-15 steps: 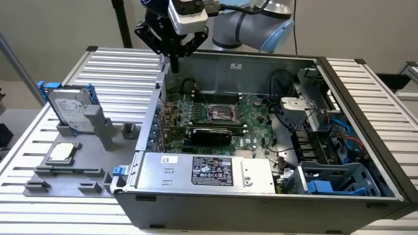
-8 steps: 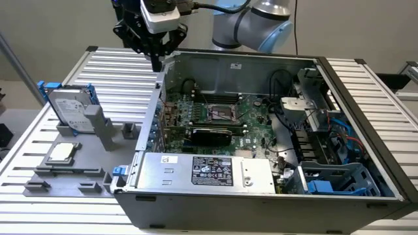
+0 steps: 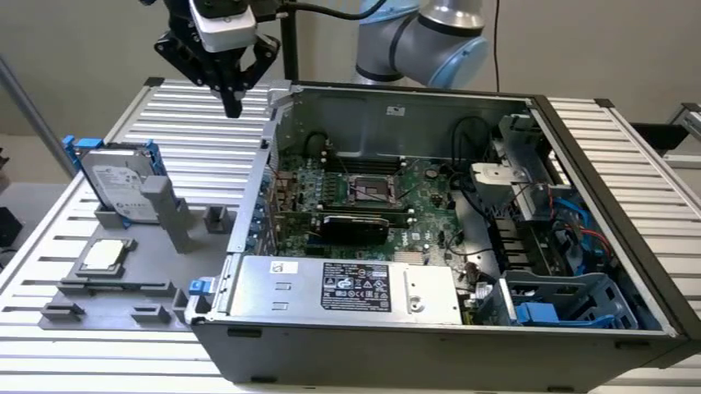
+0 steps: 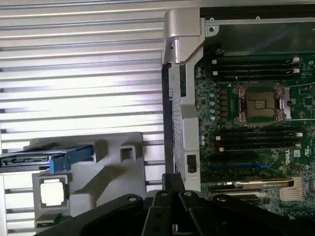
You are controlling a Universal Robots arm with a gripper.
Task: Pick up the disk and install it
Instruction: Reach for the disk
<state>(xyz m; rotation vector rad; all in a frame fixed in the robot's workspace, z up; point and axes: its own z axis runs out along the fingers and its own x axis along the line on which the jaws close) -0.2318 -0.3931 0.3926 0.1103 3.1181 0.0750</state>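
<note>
The disk [image 3: 116, 187], a silver-grey drive with a white label in a blue carrier bracket, stands on edge in a grey holder [image 3: 164, 215] toward the exterior view's left. The wrist view catches it edge-on as a blue strip [image 4: 49, 157]. My gripper [image 3: 232, 105] hangs high above the slatted table, behind the disk and beside the open computer case's back corner. Its dark fingers [image 4: 170, 189] come together in a point with nothing between them.
The open computer case [image 3: 613, 205] takes up the middle and the exterior view's right, with motherboard [image 3: 362, 193], power supply [image 3: 350, 287] and a blue drive cage [image 3: 570, 300]. A small square CPU chip [image 3: 104, 256] lies on the grey fixture plate [image 3: 121, 308] in front of the disk.
</note>
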